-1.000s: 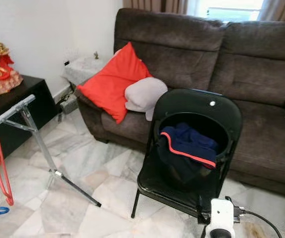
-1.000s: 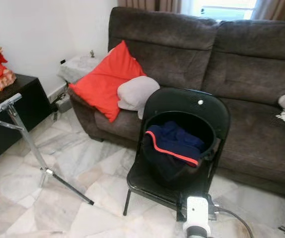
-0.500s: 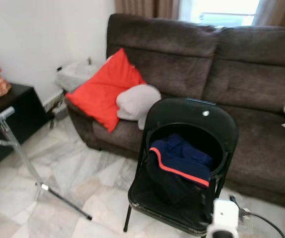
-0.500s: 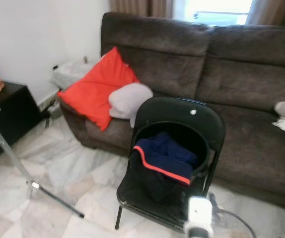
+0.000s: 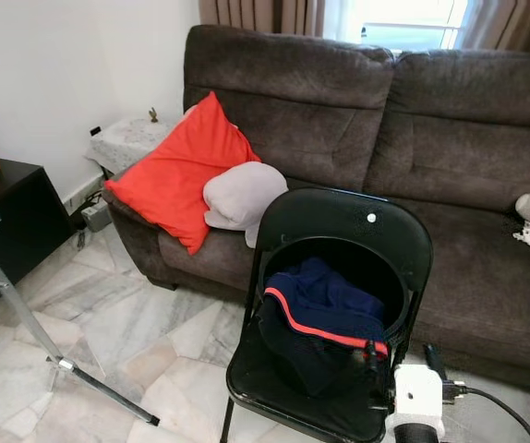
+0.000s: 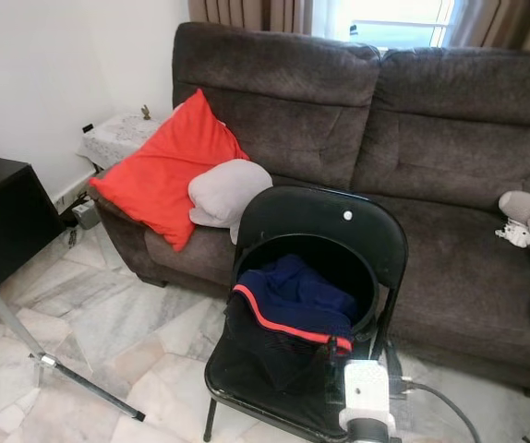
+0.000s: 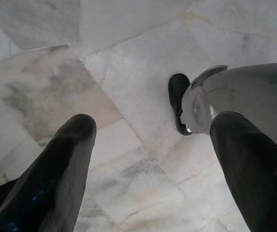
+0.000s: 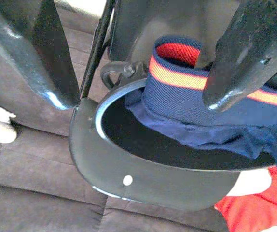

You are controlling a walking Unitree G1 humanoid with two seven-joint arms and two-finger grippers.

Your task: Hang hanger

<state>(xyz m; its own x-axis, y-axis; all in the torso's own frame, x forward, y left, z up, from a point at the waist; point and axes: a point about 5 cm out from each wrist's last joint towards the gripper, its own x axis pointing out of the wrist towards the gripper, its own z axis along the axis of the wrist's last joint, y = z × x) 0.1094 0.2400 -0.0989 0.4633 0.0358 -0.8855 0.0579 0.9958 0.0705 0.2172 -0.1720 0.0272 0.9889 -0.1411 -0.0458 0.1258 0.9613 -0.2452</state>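
Task barely begun, by your views: right gripper [image 8: 143, 63], fingers spread wide and empty, hovers over the navy red-trimmed garment [image 5: 325, 309] on the black folding chair [image 5: 357, 226]; left gripper [image 7: 153, 159] open above the marble floor [image 7: 129, 43].

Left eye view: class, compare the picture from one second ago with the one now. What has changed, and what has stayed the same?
The camera has swung to the robot's right: the whole scene slid left, and the red hanger on the silver metal stand left the frame. The right end effector is open at the black bucket holding the navy garment with the red stripe. Black folding chair, red cushion and brown sofa are unmoved.
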